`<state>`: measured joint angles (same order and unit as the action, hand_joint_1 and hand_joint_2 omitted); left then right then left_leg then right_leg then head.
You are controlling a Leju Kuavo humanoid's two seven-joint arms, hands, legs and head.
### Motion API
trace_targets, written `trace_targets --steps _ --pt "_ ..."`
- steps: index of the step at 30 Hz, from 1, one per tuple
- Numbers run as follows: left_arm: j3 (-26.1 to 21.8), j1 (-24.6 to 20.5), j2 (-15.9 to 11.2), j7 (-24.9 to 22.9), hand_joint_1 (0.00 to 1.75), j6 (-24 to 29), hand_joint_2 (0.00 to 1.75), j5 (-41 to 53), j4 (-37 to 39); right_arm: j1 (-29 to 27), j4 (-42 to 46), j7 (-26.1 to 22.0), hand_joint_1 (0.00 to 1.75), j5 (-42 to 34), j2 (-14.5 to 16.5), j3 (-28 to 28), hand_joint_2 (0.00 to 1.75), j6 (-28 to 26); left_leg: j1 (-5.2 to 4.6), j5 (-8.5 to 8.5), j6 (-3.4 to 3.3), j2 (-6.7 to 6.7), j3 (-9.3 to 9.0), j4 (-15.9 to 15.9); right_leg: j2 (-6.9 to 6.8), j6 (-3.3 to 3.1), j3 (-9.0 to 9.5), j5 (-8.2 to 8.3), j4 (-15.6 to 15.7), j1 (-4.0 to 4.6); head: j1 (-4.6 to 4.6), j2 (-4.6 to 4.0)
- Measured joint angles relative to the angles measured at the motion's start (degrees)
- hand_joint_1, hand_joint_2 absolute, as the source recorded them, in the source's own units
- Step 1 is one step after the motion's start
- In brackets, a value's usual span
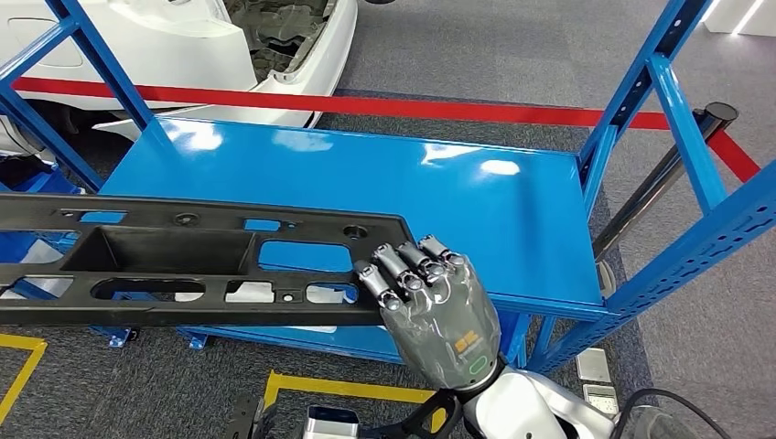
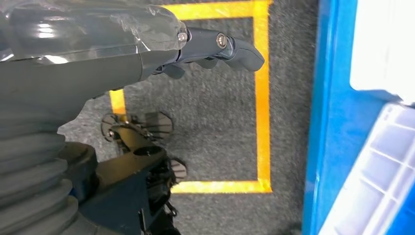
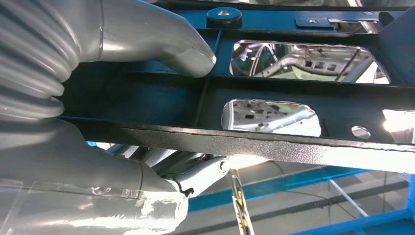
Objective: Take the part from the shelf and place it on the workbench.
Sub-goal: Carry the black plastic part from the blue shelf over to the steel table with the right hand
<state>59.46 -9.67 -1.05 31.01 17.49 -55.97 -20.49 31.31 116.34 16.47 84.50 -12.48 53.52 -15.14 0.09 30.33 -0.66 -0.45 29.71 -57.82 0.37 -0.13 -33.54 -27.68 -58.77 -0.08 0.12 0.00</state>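
From the head camera, my right hand (image 1: 437, 311) grips the right end of the long black part (image 1: 183, 261), which spans the near edge of the blue shelf (image 1: 512, 219) and runs off left. It looks stiff and unwieldy; I judge a one-end hold will lever hard. Left wrist: my left hand (image 2: 215, 46) hangs over carpet, fingers extended, holding nothing. Right wrist: thumb (image 3: 161, 44) on the part's underside, fingers (image 3: 195, 171) on its top, clamping a rib beside the cutouts.
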Motion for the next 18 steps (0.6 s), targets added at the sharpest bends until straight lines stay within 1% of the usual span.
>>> trace_targets --steps 7,14,16,17,18 --pt "-0.1 0.4 0.0 -0.7 0.0 1.9 1.75 -0.4 0.0 -0.7 0.0 0.4 1.75 -1.0 0.0 -0.1 1.75 -0.5 0.0 0.0 0.0 0.0 0.0 0.0 0.0 0.0 0.0 0.0 0.0 0.0 -0.01 0.0" --pt "-0.1 0.7 0.0 -1.4 0.0 2.1 1.75 -0.8 0.0 -1.3 0.0 0.4 1.75 -1.2 0.0 -0.1 1.75 -0.5 -0.26 0.14 -0.27 -0.04 0.2 -0.4 -0.03 0.32 -0.01 0.2 0.1 -0.17 -0.23 0.0" --pt "-0.1 0.7 0.0 -1.6 0.0 2.1 1.75 -1.0 0.0 -1.4 0.0 0.4 1.75 -1.2 0.0 -0.2 1.75 -0.5 -0.29 -0.02 -0.52 -0.04 0.22 -0.4 -0.02 0.62 0.06 0.41 0.3 -0.22 -0.27 0.0" --pt "-0.1 0.7 0.0 -1.6 0.0 2.1 1.75 -1.0 0.0 -1.4 0.0 0.4 1.75 -1.3 0.0 -0.2 1.75 -0.5 -0.08 -0.3 -0.73 0.05 0.06 0.0 0.0 0.78 0.11 0.37 0.3 -0.2 -0.31 0.0" --pt "-0.1 0.7 0.1 -1.7 0.0 2.2 1.75 -1.1 0.0 -1.5 0.0 0.4 1.75 -1.3 0.0 -0.3 1.75 -0.4 0.12 -0.68 -1.0 0.16 -0.13 0.5 -0.01 0.96 -0.04 -0.11 -0.1 -0.15 -0.25 0.0"
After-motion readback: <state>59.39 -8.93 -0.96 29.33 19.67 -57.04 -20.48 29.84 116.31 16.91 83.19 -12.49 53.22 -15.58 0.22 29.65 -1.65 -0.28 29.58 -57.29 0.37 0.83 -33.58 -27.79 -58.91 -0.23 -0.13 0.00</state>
